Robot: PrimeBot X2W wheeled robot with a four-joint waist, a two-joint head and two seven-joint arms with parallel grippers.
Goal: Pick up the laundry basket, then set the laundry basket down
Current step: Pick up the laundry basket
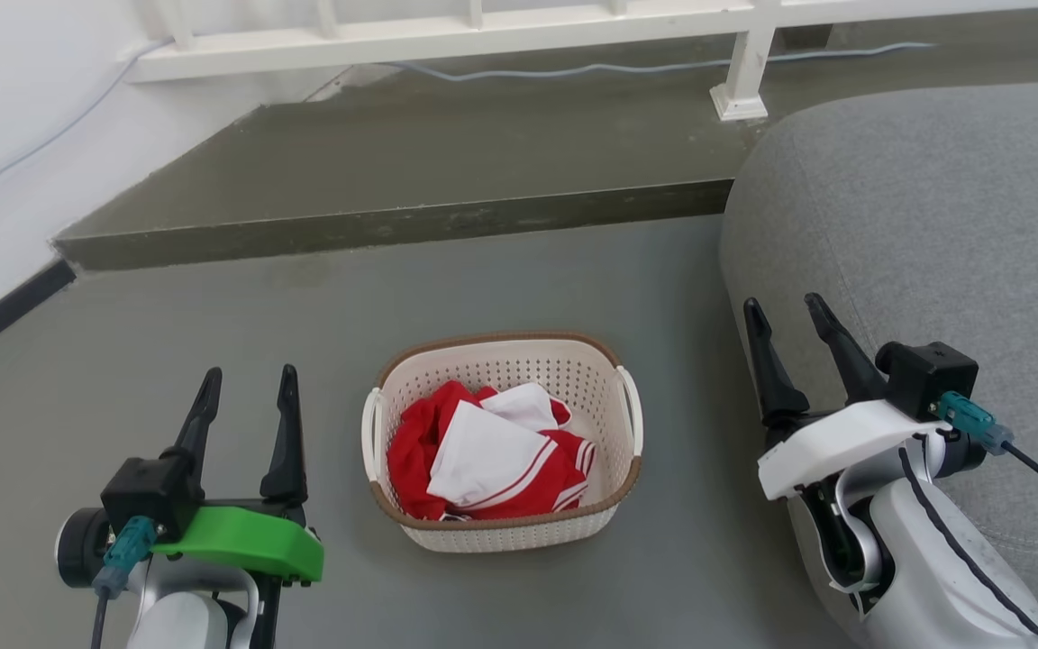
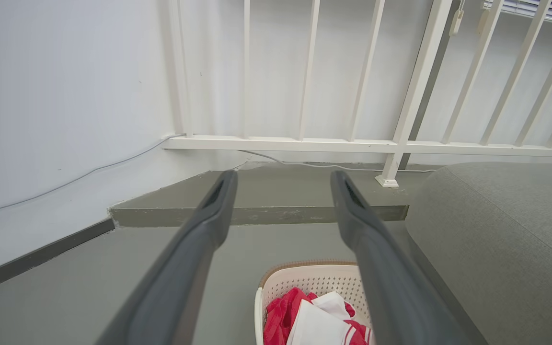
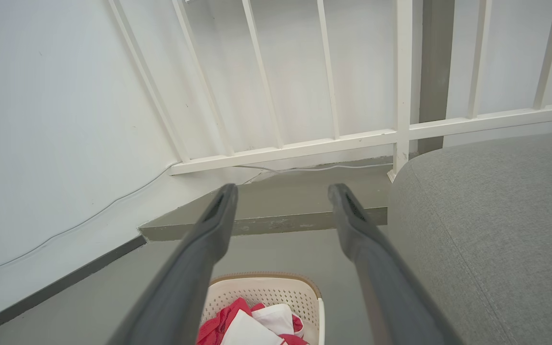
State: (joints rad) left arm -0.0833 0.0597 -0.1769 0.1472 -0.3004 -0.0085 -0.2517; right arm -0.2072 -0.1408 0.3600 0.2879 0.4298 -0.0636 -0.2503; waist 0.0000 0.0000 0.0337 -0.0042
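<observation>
Laundry basket [image 1: 519,370] right of left pincer [image 1: 250,371]

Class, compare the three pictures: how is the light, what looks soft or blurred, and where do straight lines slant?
Head view: soft, even light, no glare; the laundry basket is sharp, its shadow faint. Left wrist view: the left pincer looks soft-edged up close; the railing bars fan outward. Right wrist view: the right pincer is soft likewise; the bars splay too.
</observation>
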